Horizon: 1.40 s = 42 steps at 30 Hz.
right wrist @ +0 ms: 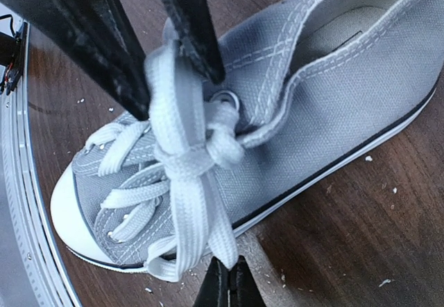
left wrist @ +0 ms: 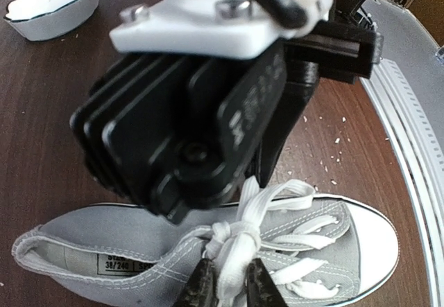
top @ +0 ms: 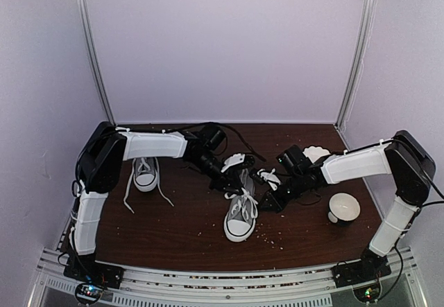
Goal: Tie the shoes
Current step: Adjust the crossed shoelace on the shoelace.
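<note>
One grey sneaker (top: 240, 218) lies mid-table, toe towards me, with a knot (right wrist: 201, 153) in its white laces. It also shows in the left wrist view (left wrist: 326, 248) and the right wrist view (right wrist: 333, 92). My left gripper (top: 231, 184) is part open around one lace loop (left wrist: 232, 276), its fingers (left wrist: 203, 285) on either side. My right gripper (top: 263, 197) is shut on the other loop (right wrist: 222, 234), beside the shoe's sole. The second sneaker (top: 145, 172) stands at the left, its laces loose on the table.
A white cup (top: 343, 207) stands at the right and a white scalloped dish (top: 316, 153) behind my right arm; the dish also shows in the left wrist view (left wrist: 52, 5). Crumbs lie on the brown table. A metal rail (top: 229, 279) runs along the near edge.
</note>
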Each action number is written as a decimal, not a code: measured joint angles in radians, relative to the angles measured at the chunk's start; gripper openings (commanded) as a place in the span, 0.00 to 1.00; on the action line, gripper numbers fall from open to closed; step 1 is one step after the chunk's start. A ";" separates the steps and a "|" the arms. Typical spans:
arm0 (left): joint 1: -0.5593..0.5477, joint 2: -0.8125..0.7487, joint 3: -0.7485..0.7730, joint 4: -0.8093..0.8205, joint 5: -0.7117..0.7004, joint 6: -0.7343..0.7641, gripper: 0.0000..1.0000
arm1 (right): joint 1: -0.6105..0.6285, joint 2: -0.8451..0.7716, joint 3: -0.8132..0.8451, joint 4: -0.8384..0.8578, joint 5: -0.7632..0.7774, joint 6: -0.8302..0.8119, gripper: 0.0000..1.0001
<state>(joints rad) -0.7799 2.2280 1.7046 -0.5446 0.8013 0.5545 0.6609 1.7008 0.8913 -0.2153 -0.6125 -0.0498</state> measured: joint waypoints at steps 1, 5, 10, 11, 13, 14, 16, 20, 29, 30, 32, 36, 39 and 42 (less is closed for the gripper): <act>0.000 -0.004 -0.002 0.002 0.003 0.000 0.20 | 0.000 0.000 0.000 0.000 0.000 0.000 0.00; 0.001 -0.018 -0.006 0.006 0.012 -0.003 0.20 | 0.000 0.003 0.000 -0.001 0.000 0.000 0.00; 0.001 -0.023 -0.013 0.006 0.019 -0.006 0.07 | 0.000 0.006 0.001 -0.006 -0.001 0.000 0.00; 0.001 -0.023 -0.013 0.006 0.019 -0.006 0.05 | 0.000 0.006 0.001 -0.006 -0.001 0.000 0.00; 0.001 -0.023 -0.014 0.006 0.020 -0.007 0.00 | 0.000 0.006 0.002 -0.009 -0.001 0.000 0.00; 0.001 -0.023 -0.014 0.006 0.019 -0.007 0.00 | 0.000 0.006 0.002 -0.010 0.000 0.000 0.00; 0.001 -0.023 -0.014 0.006 0.018 -0.006 0.00 | 0.000 0.006 0.002 -0.014 -0.001 -0.001 0.00; 0.002 -0.023 -0.014 0.006 0.016 -0.007 0.00 | 0.000 0.006 0.004 -0.019 0.000 -0.002 0.00; 0.027 -0.026 -0.023 0.007 0.027 -0.014 0.00 | -0.003 0.006 0.006 -0.024 0.000 -0.008 0.00; 0.032 -0.028 -0.030 0.007 0.027 -0.014 0.00 | -0.005 0.006 0.006 -0.024 0.000 -0.008 0.00; 0.037 -0.029 -0.039 0.006 0.030 -0.014 0.00 | -0.010 0.006 0.006 -0.021 0.000 -0.008 0.00; 0.039 -0.029 -0.046 0.005 0.033 -0.014 0.00 | -0.013 0.006 0.006 -0.019 0.000 -0.008 0.00; 0.039 -0.029 -0.049 0.007 0.034 -0.014 0.00 | -0.014 0.006 0.006 -0.020 0.000 -0.009 0.00; 0.040 -0.029 -0.061 0.014 0.035 -0.014 0.00 | -0.018 0.006 0.006 -0.019 0.000 -0.008 0.00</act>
<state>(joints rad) -0.7395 2.1986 1.6440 -0.5304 0.8364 0.5400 0.6434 1.7065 0.8970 -0.2348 -0.6125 -0.0582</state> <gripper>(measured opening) 0.007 0.009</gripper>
